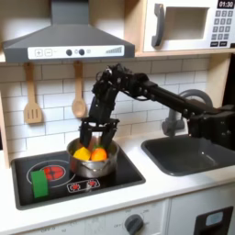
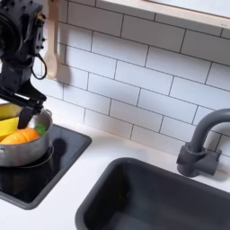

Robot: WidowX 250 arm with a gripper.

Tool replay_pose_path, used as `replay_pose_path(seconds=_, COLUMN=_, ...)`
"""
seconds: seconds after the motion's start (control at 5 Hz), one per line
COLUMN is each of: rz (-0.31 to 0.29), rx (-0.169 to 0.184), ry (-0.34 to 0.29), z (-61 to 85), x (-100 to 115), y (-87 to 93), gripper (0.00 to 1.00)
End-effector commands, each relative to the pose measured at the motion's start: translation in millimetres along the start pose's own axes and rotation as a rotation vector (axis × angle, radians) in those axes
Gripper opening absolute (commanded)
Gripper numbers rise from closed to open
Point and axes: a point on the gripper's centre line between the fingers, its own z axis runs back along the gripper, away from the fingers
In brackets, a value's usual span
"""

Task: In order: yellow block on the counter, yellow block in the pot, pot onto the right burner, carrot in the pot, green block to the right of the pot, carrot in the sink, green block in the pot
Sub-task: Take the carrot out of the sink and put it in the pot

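Gripper over the loaded pot on the stove.

In the first exterior view I see the green block at nine o'clock of the pot; carrot and yellow block lie inside. My gripper hangs above, fingers spread, holding nothing. The sink sits at three o'clock.

Black jointed arm, looped cable

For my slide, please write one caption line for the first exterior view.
Tool poised over the steel pot holding carrot on the stovetop, green block beside it.
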Motion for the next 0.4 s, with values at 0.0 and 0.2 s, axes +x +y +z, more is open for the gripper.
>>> replay_pose_path(seconds=0.0, rz=0.045, rx=0.028, ry=0.020, z=-6.1, x=-11, y=17.8, gripper=1.00)
replay_pose_path(seconds=0.2, rz=0.092, rx=0.022, ry=-0.008, z=4.5, x=-11, y=27.6, gripper=1.00)
